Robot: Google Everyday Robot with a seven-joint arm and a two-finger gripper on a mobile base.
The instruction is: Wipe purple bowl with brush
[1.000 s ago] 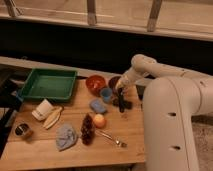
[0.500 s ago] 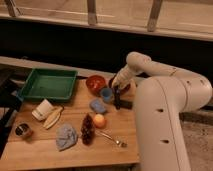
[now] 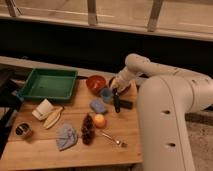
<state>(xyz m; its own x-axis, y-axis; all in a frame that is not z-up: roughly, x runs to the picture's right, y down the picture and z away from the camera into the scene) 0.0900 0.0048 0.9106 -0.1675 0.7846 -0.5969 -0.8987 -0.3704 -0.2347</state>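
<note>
The purple bowl (image 3: 112, 81) sits at the table's back right, just right of the orange-red bowl (image 3: 95, 83). My wrist hides most of it. My gripper (image 3: 116, 91) hangs over the purple bowl's front edge. It is shut on the top of the slim black brush (image 3: 117, 103). The brush points down and toward the camera, and its lower end lies close to the short black block (image 3: 126, 104).
A small blue cup (image 3: 106, 94) and a blue sponge (image 3: 97, 106) lie just left of the brush. An orange fruit (image 3: 100, 120), grapes (image 3: 87, 129), a fork (image 3: 113, 139), a cloth (image 3: 65, 136) and a green tray (image 3: 47, 84) fill the rest. The table's right edge is close to the block.
My arm has swung left and its elbow has come further into view. The gripper and the brush have shifted slightly left, toward the bowls.
</note>
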